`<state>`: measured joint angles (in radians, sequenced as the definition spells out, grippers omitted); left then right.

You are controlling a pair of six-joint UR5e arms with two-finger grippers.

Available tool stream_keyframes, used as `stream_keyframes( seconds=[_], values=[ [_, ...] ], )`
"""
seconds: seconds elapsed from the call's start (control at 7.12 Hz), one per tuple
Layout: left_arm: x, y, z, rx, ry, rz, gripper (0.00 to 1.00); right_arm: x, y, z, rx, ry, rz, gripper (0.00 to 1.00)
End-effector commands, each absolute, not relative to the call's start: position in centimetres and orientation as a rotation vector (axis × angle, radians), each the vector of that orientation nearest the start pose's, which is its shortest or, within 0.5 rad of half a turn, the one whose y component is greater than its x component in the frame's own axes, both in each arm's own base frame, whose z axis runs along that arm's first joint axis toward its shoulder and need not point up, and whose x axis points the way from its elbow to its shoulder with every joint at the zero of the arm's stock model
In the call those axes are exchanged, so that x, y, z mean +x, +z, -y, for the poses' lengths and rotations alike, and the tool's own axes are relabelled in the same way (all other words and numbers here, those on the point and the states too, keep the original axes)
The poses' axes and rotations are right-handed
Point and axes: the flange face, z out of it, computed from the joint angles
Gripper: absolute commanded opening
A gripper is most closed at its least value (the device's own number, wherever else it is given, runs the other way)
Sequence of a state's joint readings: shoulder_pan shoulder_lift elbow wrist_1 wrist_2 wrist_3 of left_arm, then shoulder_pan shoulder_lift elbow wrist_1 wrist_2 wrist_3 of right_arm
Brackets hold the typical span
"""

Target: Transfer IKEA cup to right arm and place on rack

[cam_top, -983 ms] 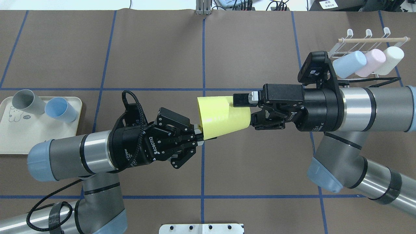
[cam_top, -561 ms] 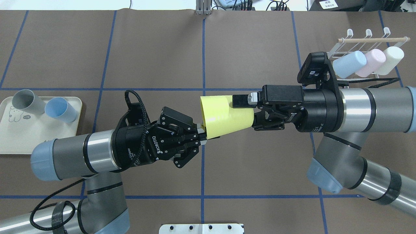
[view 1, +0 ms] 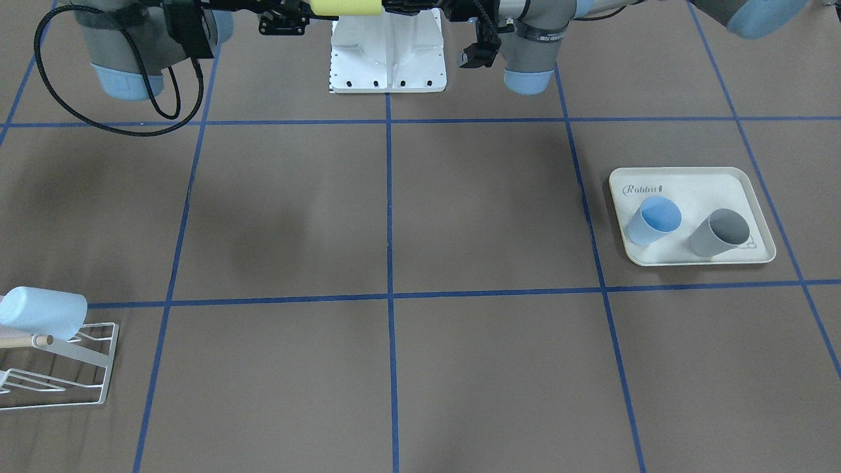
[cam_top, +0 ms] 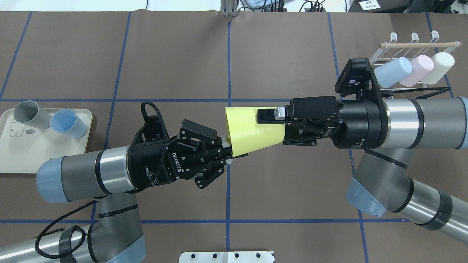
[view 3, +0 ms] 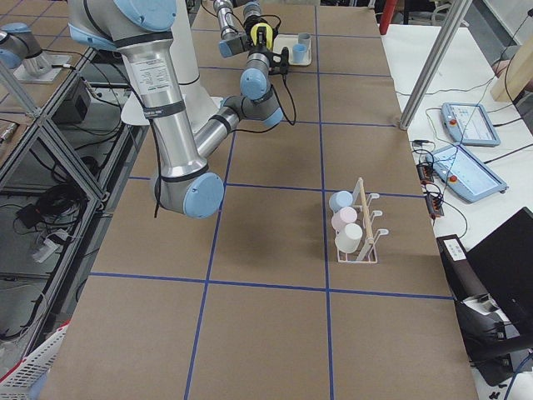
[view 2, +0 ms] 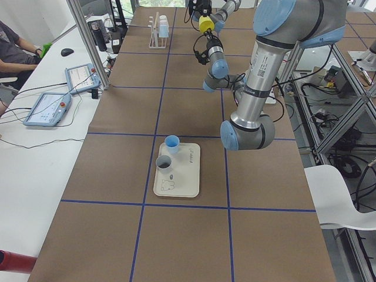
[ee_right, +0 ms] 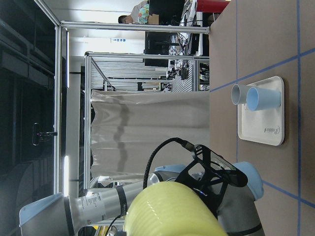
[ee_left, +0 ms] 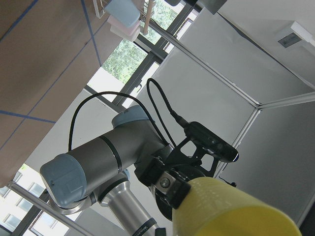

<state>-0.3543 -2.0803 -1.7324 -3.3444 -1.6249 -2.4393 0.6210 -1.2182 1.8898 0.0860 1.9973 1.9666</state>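
My left tool [cam_top: 226, 151] is clamped on the rim of the yellow cup [cam_top: 252, 133], at the lower edge of its wide mouth. My right tool [cam_top: 271, 126] straddles the narrow closed end from the opposite side. One finger [cam_top: 266, 115] lies along the cup wall and the other is hidden beneath, so I cannot tell whether it grips or merely surrounds.

The cup hangs sideways in the air between my two arms, above the counter [cam_top: 292, 54].

The danger, as I judge it, is timing. If my left lets go before my right has truly bitten, the smooth tapered wall could slide out and the cup would drop. If both hold while either arm pulls, the thin rim may twist free.

Further out, the rack [cam_top: 416, 45] already carries three cups, with three hooks on its other side still empty. A skewed grip would make seating this one awkward.
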Motion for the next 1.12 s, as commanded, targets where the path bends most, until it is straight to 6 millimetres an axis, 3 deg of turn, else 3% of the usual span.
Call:
stream_keyframes(
  seconds=[0.0, 0.14, 0.42, 0.7, 0.98],
  values=[
    [42.1, 14.8, 29.5, -0.658, -0.469, -2.418, 1.0, -31.2, 18.3, 33.8, 0.045, 0.047, 2.247, 0.3],
    [41.6, 15.3, 30.0, -0.64, -0.494, -2.423, 1.0, -31.1, 18.3, 33.8, 0.045, 0.055, 2.249, 0.29],
    [38.1, 20.8, 32.1, -0.522, -0.576, -2.361, 0.99, -30.3, 18.9, 34.7, 0.073, 0.11, 2.246, 0.29],
    [34.8, 23.6, 36.0, -0.386, -0.657, -2.329, 0.99, -28.4, 22.7, 36.6, 0.131, 0.203, 2.16, 0.3],
    [33.0, 24.9, 40.4, -0.137, -0.61, -2.157, 0.99, -24.6, 28.1, 43.9, 0.293, 0.29, 1.999, 0.31]
  ],
)
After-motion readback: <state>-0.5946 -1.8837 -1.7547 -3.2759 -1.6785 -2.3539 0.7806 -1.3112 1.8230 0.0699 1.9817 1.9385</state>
